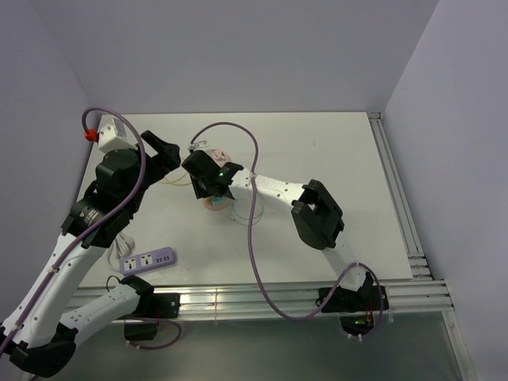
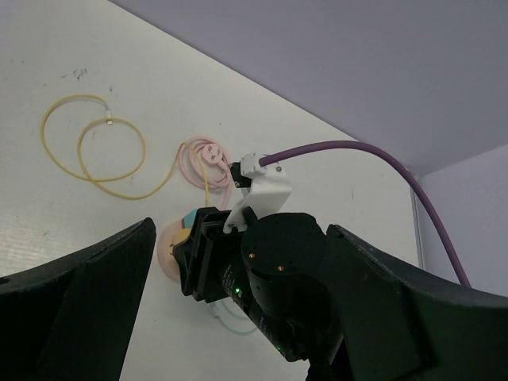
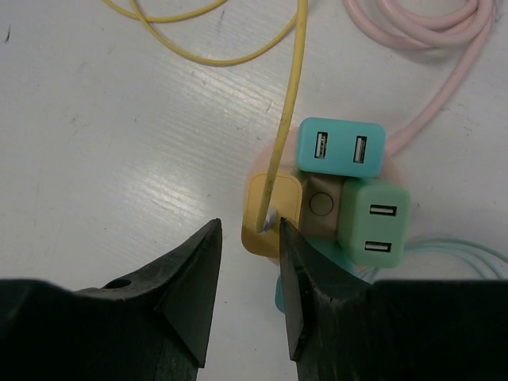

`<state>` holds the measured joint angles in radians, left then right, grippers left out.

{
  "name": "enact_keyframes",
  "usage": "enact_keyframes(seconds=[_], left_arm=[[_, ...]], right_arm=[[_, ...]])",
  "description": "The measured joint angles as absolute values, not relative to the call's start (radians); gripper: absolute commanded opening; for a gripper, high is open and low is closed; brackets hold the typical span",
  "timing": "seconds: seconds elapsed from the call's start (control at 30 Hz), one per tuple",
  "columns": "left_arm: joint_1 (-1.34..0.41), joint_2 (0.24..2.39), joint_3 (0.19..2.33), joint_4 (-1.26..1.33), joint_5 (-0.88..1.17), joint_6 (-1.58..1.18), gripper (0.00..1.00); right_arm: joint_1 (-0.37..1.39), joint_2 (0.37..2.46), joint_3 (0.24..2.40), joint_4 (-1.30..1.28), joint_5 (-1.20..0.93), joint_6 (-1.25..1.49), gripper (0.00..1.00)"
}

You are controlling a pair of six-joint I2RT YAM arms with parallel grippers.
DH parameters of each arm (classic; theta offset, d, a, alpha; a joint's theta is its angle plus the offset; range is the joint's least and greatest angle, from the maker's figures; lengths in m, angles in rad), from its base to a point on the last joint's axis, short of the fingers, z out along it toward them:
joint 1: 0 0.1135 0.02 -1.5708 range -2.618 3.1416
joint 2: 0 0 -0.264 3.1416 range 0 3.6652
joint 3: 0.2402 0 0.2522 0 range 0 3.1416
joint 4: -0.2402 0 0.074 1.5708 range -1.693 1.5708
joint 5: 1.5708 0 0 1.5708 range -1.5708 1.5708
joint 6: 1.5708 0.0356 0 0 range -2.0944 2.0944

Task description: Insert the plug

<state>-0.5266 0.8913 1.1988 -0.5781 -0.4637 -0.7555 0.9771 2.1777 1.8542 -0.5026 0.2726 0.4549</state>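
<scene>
Now the unclenched right gripper [image 3: 250, 230] is hovering at the light plug [image 3: 268, 216]; its stiff shell is likely offering purchase.

left arm [image 1: 107, 181] raised, jaws wide apart | right arm [image 1: 274, 189] stretched forward, jaws narrowly parted

A robotics lab cell: white table [image 1: 333, 159] boxed by plain lavender walls [image 1: 238, 55], aluminium rails [image 1: 262, 298] edging it.
</scene>
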Motion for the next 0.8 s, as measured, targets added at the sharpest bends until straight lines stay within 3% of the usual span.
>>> enact_keyframes(seconds=[0.8], left_arm=[[-0.527,0.881,1.184,-0.537,-0.441,-0.741,0.92]], right_arm=[[0.973,2.215,1.892,-0.510,0.325,0.432,0.41]])
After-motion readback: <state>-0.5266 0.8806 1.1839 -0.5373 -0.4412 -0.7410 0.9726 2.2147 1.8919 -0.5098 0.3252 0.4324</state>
